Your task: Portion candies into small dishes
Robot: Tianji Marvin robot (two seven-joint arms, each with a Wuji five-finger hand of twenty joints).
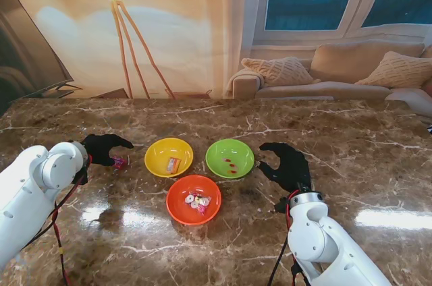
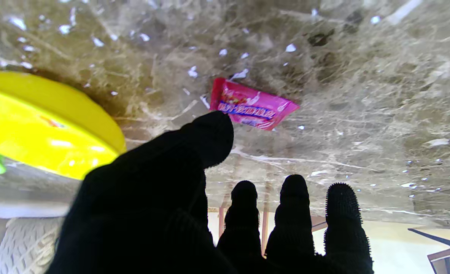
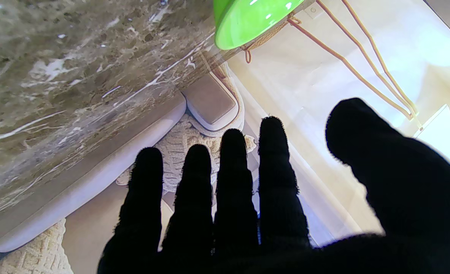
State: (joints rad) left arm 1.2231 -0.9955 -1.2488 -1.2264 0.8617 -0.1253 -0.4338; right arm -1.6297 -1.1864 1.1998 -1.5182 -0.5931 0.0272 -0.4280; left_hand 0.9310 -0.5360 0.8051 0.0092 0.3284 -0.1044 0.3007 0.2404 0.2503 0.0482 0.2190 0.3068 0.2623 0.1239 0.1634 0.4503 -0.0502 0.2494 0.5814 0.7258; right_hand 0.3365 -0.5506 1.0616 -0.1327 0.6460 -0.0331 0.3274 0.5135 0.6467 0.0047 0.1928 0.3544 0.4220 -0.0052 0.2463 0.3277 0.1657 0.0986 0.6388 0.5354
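Note:
Three small dishes stand mid-table: a yellow dish (image 1: 169,156) with one orange candy, a green dish (image 1: 229,158) with small red candies, and an orange dish (image 1: 194,199) nearer to me with several wrapped candies. A pink wrapped candy (image 1: 120,162) (image 2: 252,104) lies on the marble left of the yellow dish (image 2: 38,125). My left hand (image 1: 102,147) (image 2: 194,213) hovers over it, open, thumb tip close to the wrapper but apart from it. My right hand (image 1: 289,166) (image 3: 247,205) is open just right of the green dish (image 3: 247,21), holding nothing.
The brown marble table (image 1: 351,144) stretches wide on the right and toward me. A floor lamp, sofa and window stand beyond the far edge. A dark screen sits at the far left.

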